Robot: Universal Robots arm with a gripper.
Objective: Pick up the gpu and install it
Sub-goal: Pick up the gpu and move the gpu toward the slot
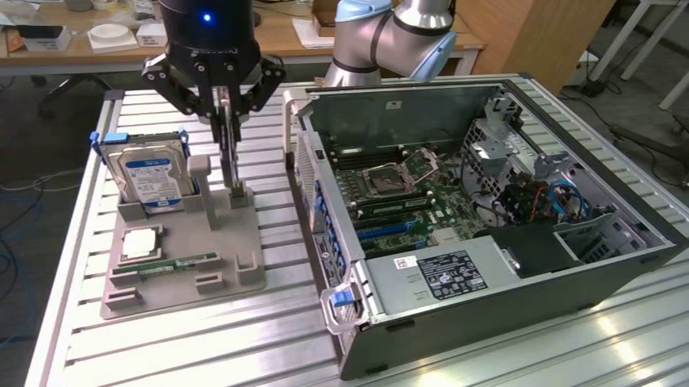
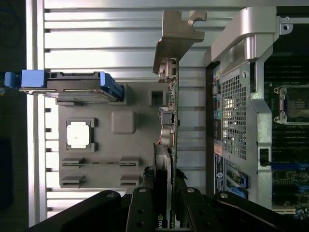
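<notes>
**Item:** gpu [image 1: 232, 173] — a thin, flat, dark circuit card with a silvery stamped-metal end bracket [image 2: 176, 36].

**Location:** It hangs upright in the gripper, above the grey moulded parts holder [image 1: 183, 266]. The holder lies on the ribbed aluminium table [image 1: 215, 347], just beside the open dark-grey computer case [image 1: 506, 266], on the exterior view's left of it. The card's lower edge appears clear of the holder, so it looks already lifted out.

**Tool:** The black multi-link gripper [image 2: 166, 193] reaches down over the card from above. Its fingers are clenched on the two flat faces at the end opposite the bracket, where a black cooler block sits.

**Still in the holder:** a boxy silver hard drive with a blue-white label and blue side rails [image 1: 153, 179], a square silvery processor chip [image 1: 140, 242], and a slim green memory stick [image 1: 177, 264].

**Handling, as judged:**
- The card is probably light and stiff along its length, but fragile.
- Small components and solder joints crowd its faces, and its edge contacts would not take scraping.
- The flat faces near the upper edge give the pads parallel surfaces to grip. The bracket is thin sheet metal and likely to slip or bend, so it makes a poor hold.
- Held near one end, the long card may tilt — a firm, square grip matters.
</notes>
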